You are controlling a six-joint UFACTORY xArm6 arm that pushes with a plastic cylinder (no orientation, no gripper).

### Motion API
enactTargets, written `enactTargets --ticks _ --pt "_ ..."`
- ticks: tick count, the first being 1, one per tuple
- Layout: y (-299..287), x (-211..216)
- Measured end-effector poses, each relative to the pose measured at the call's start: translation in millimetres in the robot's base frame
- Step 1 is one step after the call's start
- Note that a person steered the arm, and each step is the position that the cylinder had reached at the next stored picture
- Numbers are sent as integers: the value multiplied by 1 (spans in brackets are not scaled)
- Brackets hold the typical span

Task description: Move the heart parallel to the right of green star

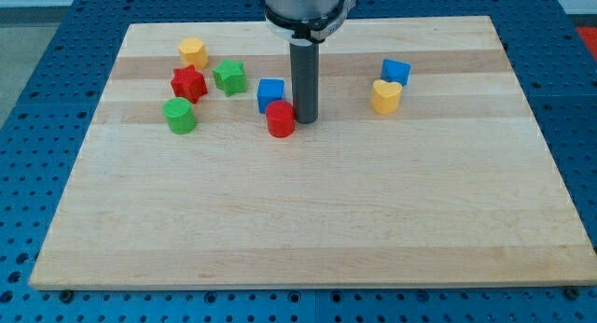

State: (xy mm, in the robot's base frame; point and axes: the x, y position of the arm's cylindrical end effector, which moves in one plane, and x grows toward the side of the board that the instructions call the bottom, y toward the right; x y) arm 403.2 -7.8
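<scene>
Camera view: pale wooden board (308, 211), smooth, with lengthwise grain bands, lying on a blue perforated table (37, 99). Blocks are matte, plastic-looking solids.

Yellow heart (385, 96): view's right of centre, lobes toward the view's top, point toward the view's bottom; the blue block (395, 72) sits just beside it, above and to the right.

Green star (229, 77): view's upper left, touching or nearly touching the red star (188, 82). Yellow hexagonal block (193, 52) above them; green cylinder (179, 116) below.

Blue cube (270, 94) and red cylinder (281, 119): near centre, close together.

Arm: dark straight rod hanging vertically from a grey metal collar at the view's top. Its tip (306, 120) rests just right of the red cylinder, apparently touching it, well apart from the heart. No jaws are fitted, so nothing is pinched.
</scene>
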Motion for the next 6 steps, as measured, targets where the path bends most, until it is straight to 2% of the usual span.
enactTargets --ticks 1,2,3,4,6 --pt "27 12" --pt "94 23" --pt "185 24" --pt "192 -6" --pt "100 -63"
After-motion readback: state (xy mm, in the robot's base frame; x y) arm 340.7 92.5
